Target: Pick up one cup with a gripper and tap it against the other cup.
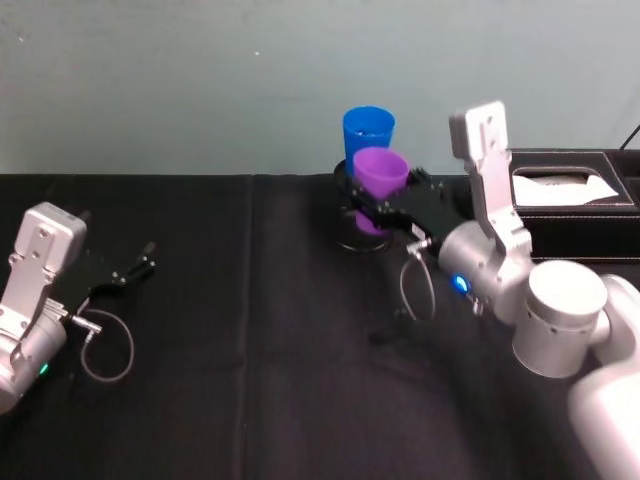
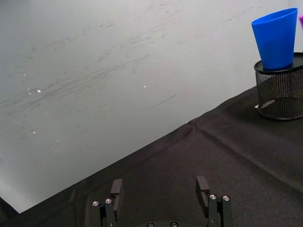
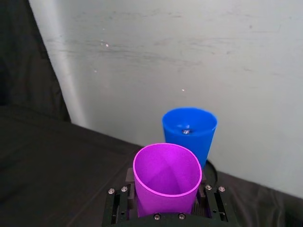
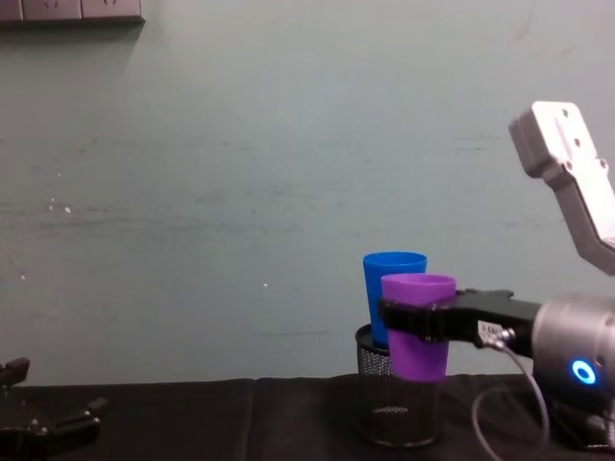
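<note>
I see the purple cup (image 4: 419,327) upright, mouth up, clamped in my right tool (image 4: 415,320) beside the blue cup (image 4: 392,288); left tool (image 2: 161,194) gapes wide, parked on the counter (image 1: 250,350).

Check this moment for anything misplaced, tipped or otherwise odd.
One oddity: the blue cup stands upright on top of the black mesh pen holder, raised off the table rather than on the cloth. The right gripper holds the purple cup upright in the air near it. The left gripper rests open, far off. Nothing looks spilled or damaged.
</note>
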